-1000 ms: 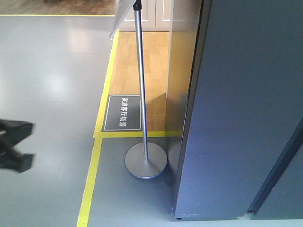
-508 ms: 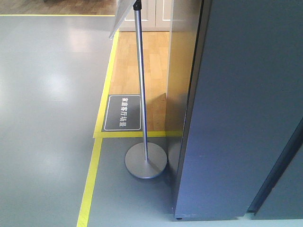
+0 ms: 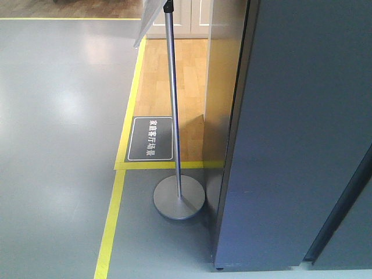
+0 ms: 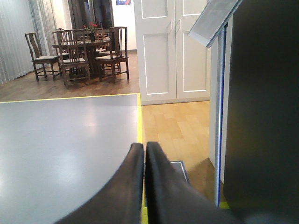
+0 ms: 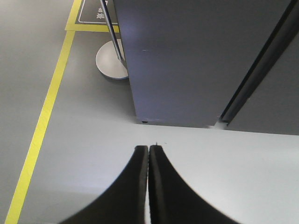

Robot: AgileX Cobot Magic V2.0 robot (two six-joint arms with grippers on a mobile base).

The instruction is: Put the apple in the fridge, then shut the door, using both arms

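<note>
— What is showing around the floor here?
— A glossy grey floor (image 3: 58,116) is catching soft window glare, and yellow tape lines (image 3: 110,226) are bordering a patch of light wood flooring (image 3: 186,81). A dark floor sign (image 3: 151,138) with white characters is lying inside the yellow border.
— And standing on it?
— A metal sign stand (image 3: 172,104) is rising from a round base (image 3: 179,197).
— Farther back?
— White panelled double doors (image 4: 173,46) are facing the wood patch, and dark wooden chairs (image 4: 70,56) are ringing a dining table holding red flowers (image 4: 91,27).
</note>
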